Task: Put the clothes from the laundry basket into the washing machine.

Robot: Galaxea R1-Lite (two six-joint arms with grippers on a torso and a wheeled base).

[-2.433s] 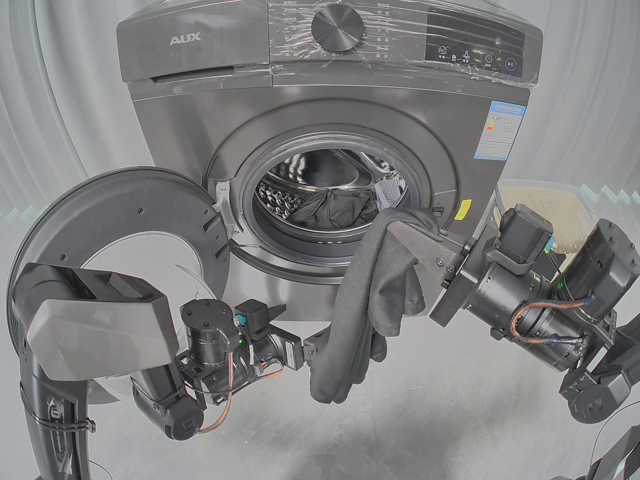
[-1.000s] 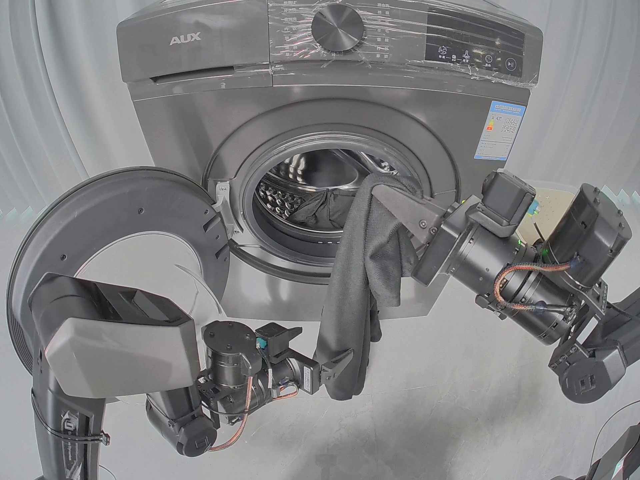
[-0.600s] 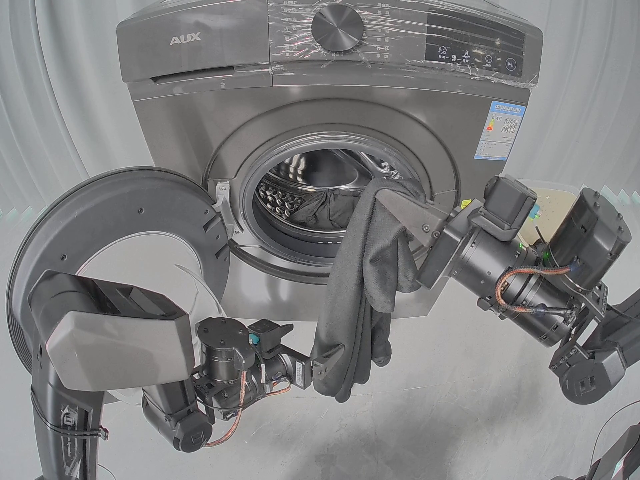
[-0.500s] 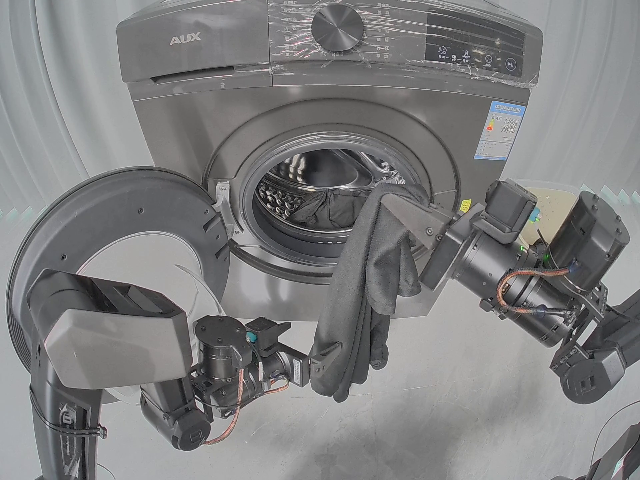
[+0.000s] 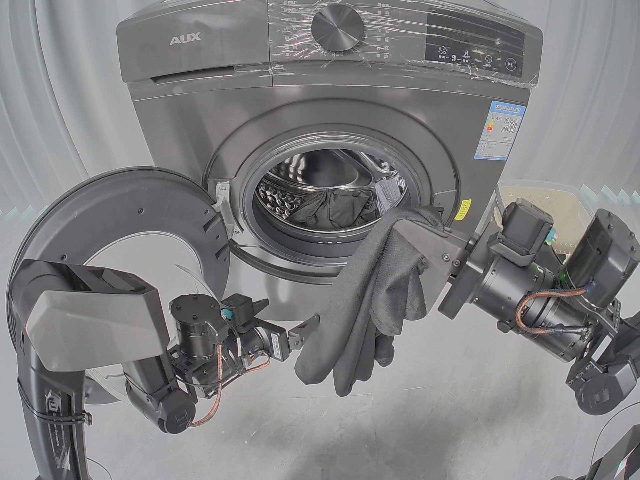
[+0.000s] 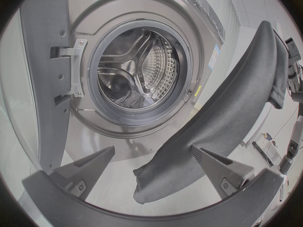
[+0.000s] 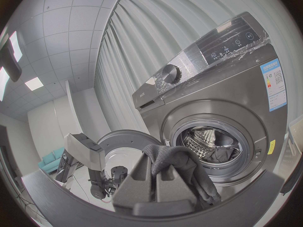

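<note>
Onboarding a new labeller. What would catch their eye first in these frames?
The dark grey garment dangling from the shut right gripper, just in front of the washing machine. Next, the round door swung wide on the robot's left, black clothes lying in the drum, and the open left gripper at the hanging garment's lower end.

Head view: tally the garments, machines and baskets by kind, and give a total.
Garments: 2, the dark grey garment hanging outside, the black garment in the drum
Washing machine: 1
Laundry basket: 1
Total: 4
</note>
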